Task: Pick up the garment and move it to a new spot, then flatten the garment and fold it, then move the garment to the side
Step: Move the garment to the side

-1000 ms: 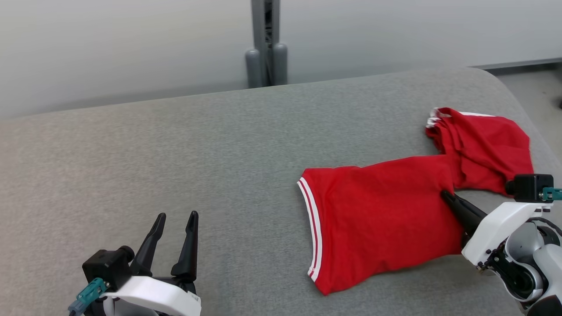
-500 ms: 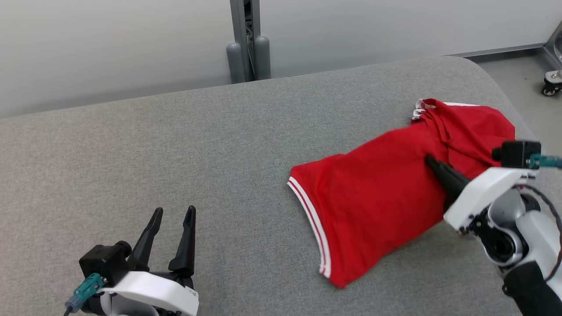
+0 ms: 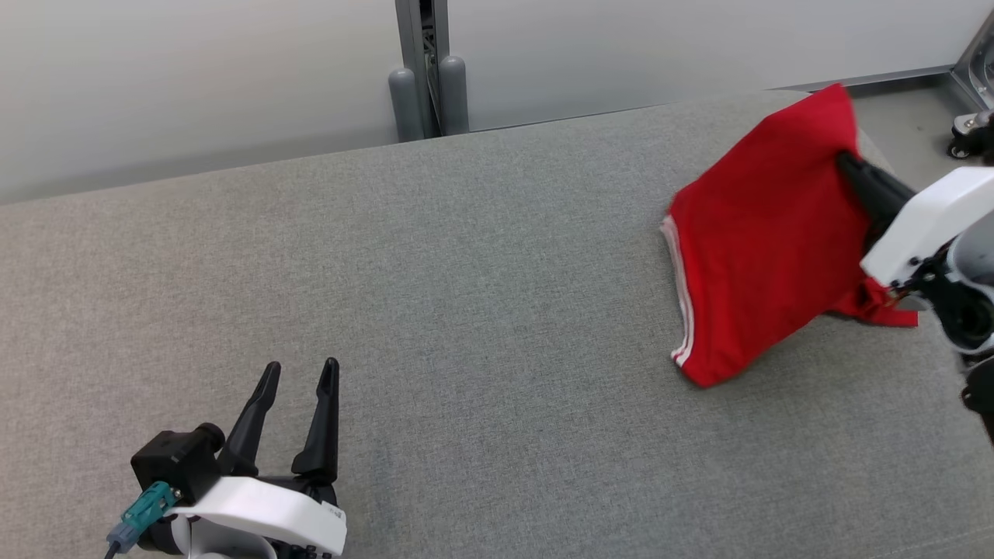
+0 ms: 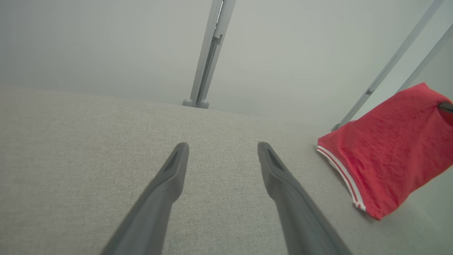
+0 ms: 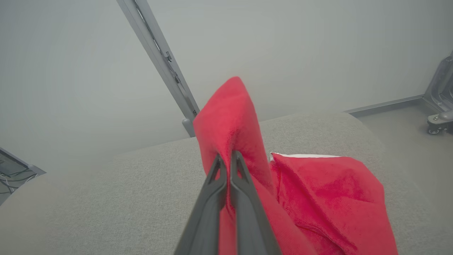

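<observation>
The garment [image 3: 765,241] is red with white stripes along one hem. It hangs lifted at the far right of the grey surface, its lower corner near the cloth top. My right gripper [image 3: 842,159] is shut on the garment's upper fold; in the right wrist view the closed fingertips [image 5: 226,159] pinch the red fabric [image 5: 230,117], and more of it lies below. My left gripper [image 3: 299,373] stands open at the lower left, nothing between its fingers [image 4: 173,170]. The garment [image 4: 393,148] shows at the right of the left wrist view.
The grey padded table [image 3: 435,279] stretches wide to the left and middle. A grey post with two cylinders [image 3: 423,85] stands behind its far edge against a pale wall. A caster wheel [image 3: 963,144] sits on the floor at the far right.
My right gripper has lifted the garment up and to the right, so most of it hangs off the surface. The head camera has shifted too. The left gripper has stayed open in place.
</observation>
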Robot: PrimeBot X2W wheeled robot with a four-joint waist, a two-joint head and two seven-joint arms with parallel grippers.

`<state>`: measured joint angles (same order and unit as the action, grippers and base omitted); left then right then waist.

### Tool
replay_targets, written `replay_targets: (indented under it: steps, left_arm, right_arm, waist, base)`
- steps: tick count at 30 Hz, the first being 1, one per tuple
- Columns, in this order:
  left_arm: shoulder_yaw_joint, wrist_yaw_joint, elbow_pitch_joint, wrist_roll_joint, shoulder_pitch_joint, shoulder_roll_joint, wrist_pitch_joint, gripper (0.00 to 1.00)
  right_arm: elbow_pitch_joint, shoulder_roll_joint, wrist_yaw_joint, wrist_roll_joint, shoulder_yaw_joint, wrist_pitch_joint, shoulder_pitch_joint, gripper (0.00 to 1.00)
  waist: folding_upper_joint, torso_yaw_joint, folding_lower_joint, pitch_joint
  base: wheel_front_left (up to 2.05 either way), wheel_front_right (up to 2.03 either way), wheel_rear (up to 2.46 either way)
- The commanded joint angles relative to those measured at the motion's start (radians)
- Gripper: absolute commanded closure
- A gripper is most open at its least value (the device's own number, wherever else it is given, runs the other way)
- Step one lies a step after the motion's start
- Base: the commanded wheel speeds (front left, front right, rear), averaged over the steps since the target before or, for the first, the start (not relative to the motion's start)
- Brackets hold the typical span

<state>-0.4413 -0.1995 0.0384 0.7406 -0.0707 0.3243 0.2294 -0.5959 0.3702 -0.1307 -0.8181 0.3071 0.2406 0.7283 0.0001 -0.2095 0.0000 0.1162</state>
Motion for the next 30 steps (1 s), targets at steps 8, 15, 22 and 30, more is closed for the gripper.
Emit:
replay_targets:
  steps: [8, 15, 22, 30]
  left_arm:
    - [0.006, -0.010, -0.022, -0.011, -0.032, 0.026, -0.008, 0.00]
    - [0.003, -0.019, -0.058, -0.027, -0.066, 0.045, -0.030, 0.00]
    - [0.000, -0.029, -0.084, -0.041, -0.090, 0.057, -0.045, 0.00]
    - [-0.015, -0.027, -0.102, -0.052, -0.117, 0.058, -0.053, 0.00]
  right_arm:
    - [-0.066, 0.079, 0.000, 0.037, -0.075, 0.004, 0.057, 1.00]
    - [-0.262, 0.107, 0.000, 0.143, -0.162, -0.082, 0.112, 1.00]
    - [-0.484, 0.097, 0.000, 0.248, -0.239, -0.190, 0.189, 1.00]
    - [-0.666, 0.146, 0.000, 0.373, -0.296, -0.288, 0.265, 0.98]
  waist:
    - [-0.0001, 0.013, 0.0000, 0.040]
    - [-0.0001, 0.053, 0.0000, 0.111]
    - [-0.0001, 0.100, 0.0000, 0.168]
    - [-0.0001, 0.146, 0.0000, 0.223]
  base:
    - [0.00, 0.00, 0.00]
    - [0.00, 0.00, 0.00]
    - [0.00, 0.00, 0.00]
    - [0.00, 0.00, 0.00]
